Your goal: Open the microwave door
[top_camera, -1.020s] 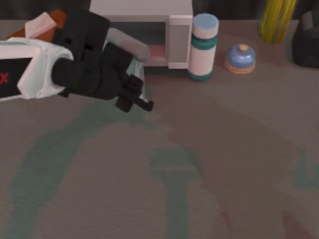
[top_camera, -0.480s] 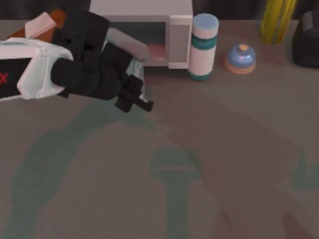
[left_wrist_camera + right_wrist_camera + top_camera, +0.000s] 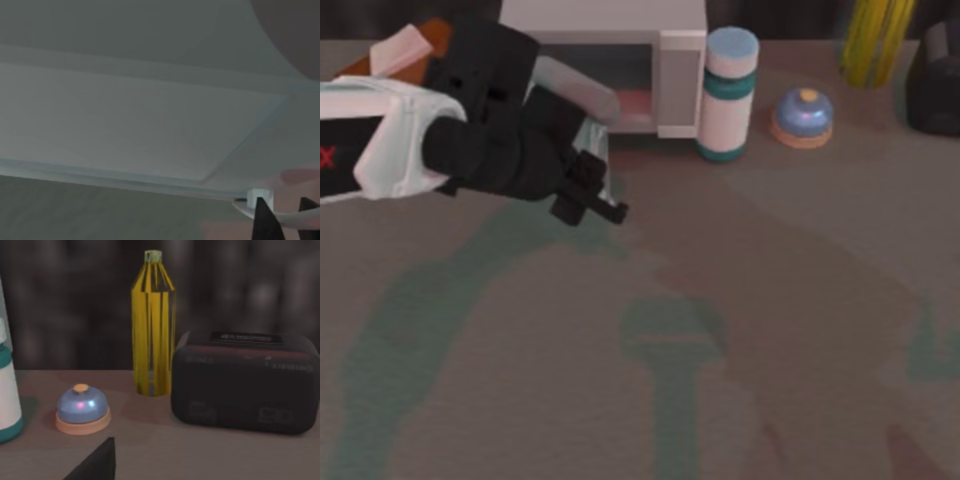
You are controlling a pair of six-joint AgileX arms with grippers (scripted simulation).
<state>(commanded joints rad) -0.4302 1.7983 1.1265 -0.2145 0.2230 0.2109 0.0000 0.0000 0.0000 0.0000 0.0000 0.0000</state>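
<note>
Reaching across the table's left, the left gripper (image 3: 605, 205) is working at the swung-out microwave door (image 3: 582, 100); whether its fingers are gripping the door's edge I cannot tell. The door is standing partly open, so the next move probably calls for drawing it wider. Behind, the microwave (image 3: 620, 60) is showing its pinkish floor. A white canister (image 3: 728, 95) and bell (image 3: 801, 117) are sitting right of it, clear of the swing. The right gripper is parked out of sight.
</note>
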